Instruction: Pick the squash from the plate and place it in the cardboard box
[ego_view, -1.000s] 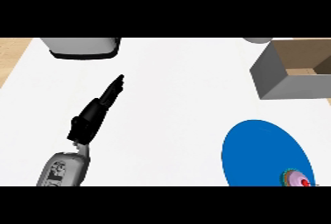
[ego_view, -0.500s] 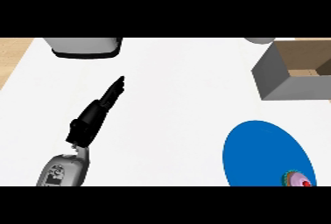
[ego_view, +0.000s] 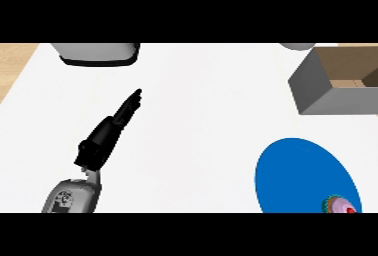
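Note:
A blue plate (ego_view: 299, 175) lies on the white counter at the lower right. At its lower right rim a small pink, red and green object (ego_view: 341, 205) shows, cut off by the view's edge; I cannot tell whether it is the squash. The cardboard box (ego_view: 336, 82) stands open at the upper right, grey outside and brown inside. My left hand (ego_view: 109, 133) lies over the counter at the left, fingers straight and pointing up and to the right, holding nothing. It is far from both plate and box. My right hand does not show.
A grey appliance (ego_view: 96, 53) with a dark base sits at the counter's far edge, upper left. A grey round object (ego_view: 297, 45) peeks in at the top right. Wooden floor shows beyond the counter's left edge (ego_view: 15, 65).
The view has shifted slightly, so the box and plate sit a little further right and the plate a little lower. The left hand keeps its pose.

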